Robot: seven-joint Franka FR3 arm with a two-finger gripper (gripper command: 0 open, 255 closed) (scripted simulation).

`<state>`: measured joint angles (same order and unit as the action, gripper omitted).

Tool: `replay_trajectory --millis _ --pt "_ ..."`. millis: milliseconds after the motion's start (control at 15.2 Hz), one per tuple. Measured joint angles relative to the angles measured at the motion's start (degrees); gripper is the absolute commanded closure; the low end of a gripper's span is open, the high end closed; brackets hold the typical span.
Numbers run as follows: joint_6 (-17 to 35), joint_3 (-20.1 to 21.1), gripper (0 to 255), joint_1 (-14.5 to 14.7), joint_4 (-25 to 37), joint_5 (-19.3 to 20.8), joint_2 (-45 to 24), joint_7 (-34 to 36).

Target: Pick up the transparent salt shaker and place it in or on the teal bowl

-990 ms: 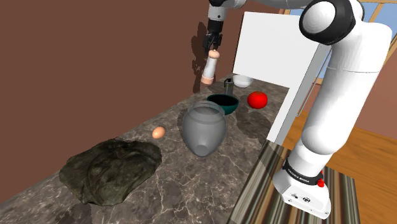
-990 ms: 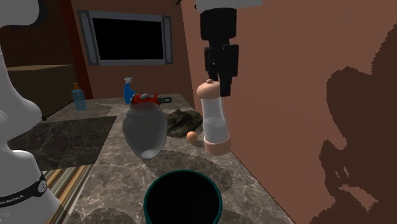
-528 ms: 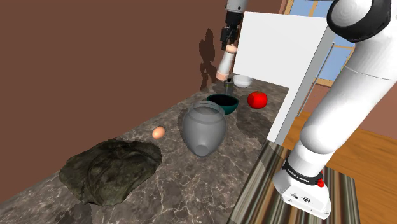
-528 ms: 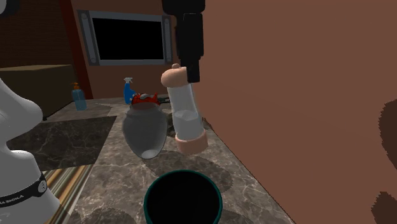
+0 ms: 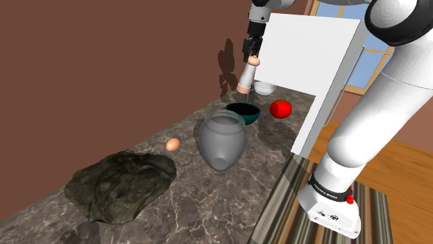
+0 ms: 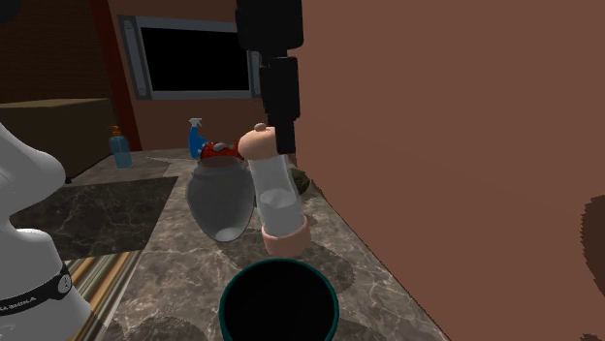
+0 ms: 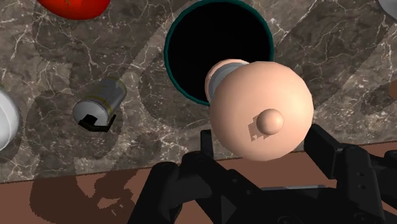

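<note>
1. The gripper (image 5: 252,51) clasps the salt shaker (image 6: 273,194) by its rounded cap. The shaker hangs tilted above the teal bowl (image 6: 229,291), over its wall-side rim.
2. It looks clear, rigid, light and probably slick and breakable, so lower it gently.
3. The brown wall (image 6: 436,145) stands close beside the bowl; the grey vase (image 6: 221,199) is apart.

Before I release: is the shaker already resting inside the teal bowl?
No, the salt shaker hangs from the gripper, in the air above the teal bowl.
</note>
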<state>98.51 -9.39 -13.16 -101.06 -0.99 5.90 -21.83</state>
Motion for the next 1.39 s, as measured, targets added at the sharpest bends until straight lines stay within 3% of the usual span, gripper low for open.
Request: replay_trajectory --millis 1386 --pt "15.1 -0.1 255 -0.1 -14.9 -0.1 -0.2 -0.5"
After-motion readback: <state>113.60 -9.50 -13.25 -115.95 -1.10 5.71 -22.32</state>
